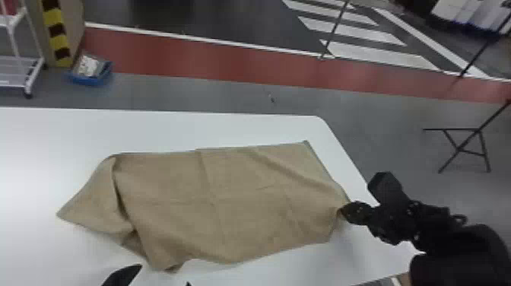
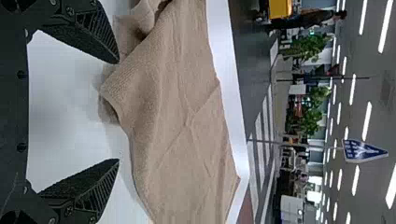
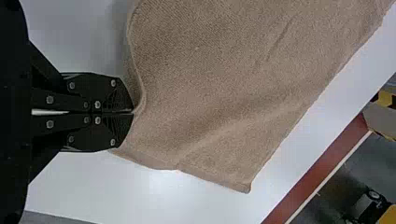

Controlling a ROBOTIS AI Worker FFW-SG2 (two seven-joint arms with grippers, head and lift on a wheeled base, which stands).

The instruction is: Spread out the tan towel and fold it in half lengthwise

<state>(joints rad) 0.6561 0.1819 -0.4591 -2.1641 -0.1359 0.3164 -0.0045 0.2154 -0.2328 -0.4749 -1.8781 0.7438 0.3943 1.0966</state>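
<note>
The tan towel [image 1: 228, 201] lies rumpled across the white table, its left end folded over and twisted, its right part flatter. At the towel's right edge my right gripper [image 1: 342, 213] is closed on the cloth. In the right wrist view, the right gripper [image 3: 132, 112] pinches the edge of the towel [image 3: 224, 84] between its tips. My left gripper [image 1: 152, 275] shows at the bottom edge, in front of the towel's near left corner. In the left wrist view, the left gripper [image 2: 118, 111] stands open, fingers wide apart, with the towel [image 2: 173, 116] beyond them.
The white table [image 1: 247, 127] has its far edge behind the towel and its right edge close by the right arm. On the floor beyond are a blue bin [image 1: 91, 78], a white rack [image 1: 19, 72] and a black folding stand [image 1: 462, 148].
</note>
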